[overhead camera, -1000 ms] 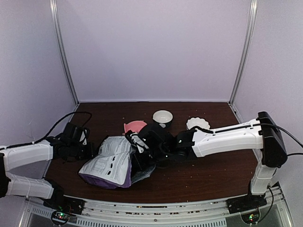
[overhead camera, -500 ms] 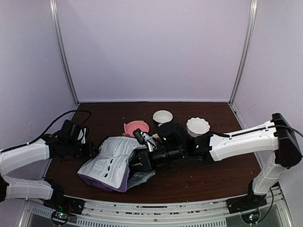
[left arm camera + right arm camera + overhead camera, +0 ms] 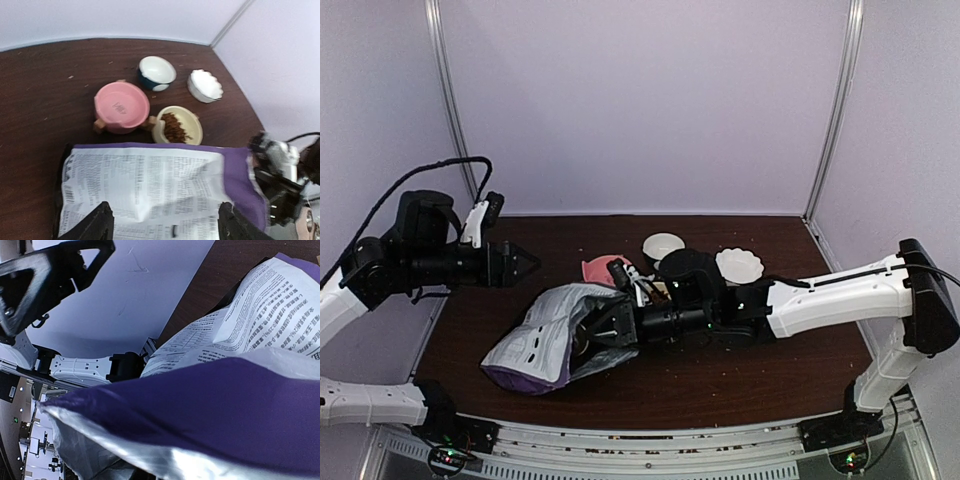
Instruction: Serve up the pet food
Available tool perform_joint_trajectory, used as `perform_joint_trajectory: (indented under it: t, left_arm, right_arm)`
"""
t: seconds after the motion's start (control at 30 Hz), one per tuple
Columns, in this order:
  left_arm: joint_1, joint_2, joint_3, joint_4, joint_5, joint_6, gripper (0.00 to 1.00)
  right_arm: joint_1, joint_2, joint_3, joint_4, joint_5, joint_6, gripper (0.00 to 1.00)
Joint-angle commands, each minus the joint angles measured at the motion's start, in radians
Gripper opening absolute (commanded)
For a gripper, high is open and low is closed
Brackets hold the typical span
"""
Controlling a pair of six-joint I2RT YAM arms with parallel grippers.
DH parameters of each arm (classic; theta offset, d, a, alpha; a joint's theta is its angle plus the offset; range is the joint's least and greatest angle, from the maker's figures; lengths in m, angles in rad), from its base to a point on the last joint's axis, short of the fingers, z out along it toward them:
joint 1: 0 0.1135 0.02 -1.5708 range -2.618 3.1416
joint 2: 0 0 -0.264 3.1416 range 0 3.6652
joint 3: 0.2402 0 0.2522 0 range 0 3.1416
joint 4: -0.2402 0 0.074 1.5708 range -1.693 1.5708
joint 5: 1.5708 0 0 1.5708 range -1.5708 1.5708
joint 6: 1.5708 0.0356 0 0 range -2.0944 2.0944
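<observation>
Reddish-brown pet food (image 3: 174, 128) heaped in cream bowl (image 3: 196, 132), just beside pink bowl (image 3: 121, 106), beyond purple-and-white bag (image 3: 150, 182). I see left gripper (image 3: 167, 224) hovering over bag, jaws spread, nothing between. Right gripper (image 3: 605, 328) reaches into bag mouth, jaws pressed together; whether pinching anything, cannot tell.

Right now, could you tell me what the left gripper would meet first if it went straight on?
The left gripper would most likely meet the bag first; its printed white face lies just ahead of the open jaws, though depth is unclear.
</observation>
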Motion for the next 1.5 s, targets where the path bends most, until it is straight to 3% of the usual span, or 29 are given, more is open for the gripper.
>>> perform_joint_trajectory:
  t: [0.0, 0.2, 0.37, 0.43, 0.77, 1.03, 1.47]
  left_arm:
    - [-0.122, 0.041, 0.112, -0.026, 0.042, -0.017, 0.76]
    - [-0.292, 0.171, 0.217, -0.071, -0.004, 0.013, 0.81]
    - [-0.360, 0.274, 0.299, -0.178, -0.088, 0.058, 0.83]
    - [-0.368, 0.295, 0.300, -0.179, -0.090, 0.060, 0.79]
    - [-0.374, 0.270, 0.277, -0.195, -0.196, 0.038, 0.01]
    - [-0.374, 0.173, 0.212, -0.093, -0.258, 0.023, 0.00]
    - [-0.374, 0.147, 0.213, -0.038, -0.356, -0.030, 0.00]
  right_arm:
    - [-0.007, -0.033, 0.030, 0.170, 0.019, 0.033, 0.00]
    - [-0.007, -0.035, 0.028, 0.149, 0.031, 0.027, 0.00]
    - [-0.008, -0.040, 0.026, 0.131, 0.043, 0.020, 0.00]
    - [-0.009, -0.041, 0.024, 0.131, 0.045, 0.021, 0.00]
    - [-0.047, -0.116, -0.060, 0.175, 0.036, 0.152, 0.00]
    - [-0.080, -0.237, -0.192, 0.198, 0.043, 0.258, 0.00]
    - [-0.112, -0.385, -0.323, 0.292, 0.014, 0.348, 0.00]
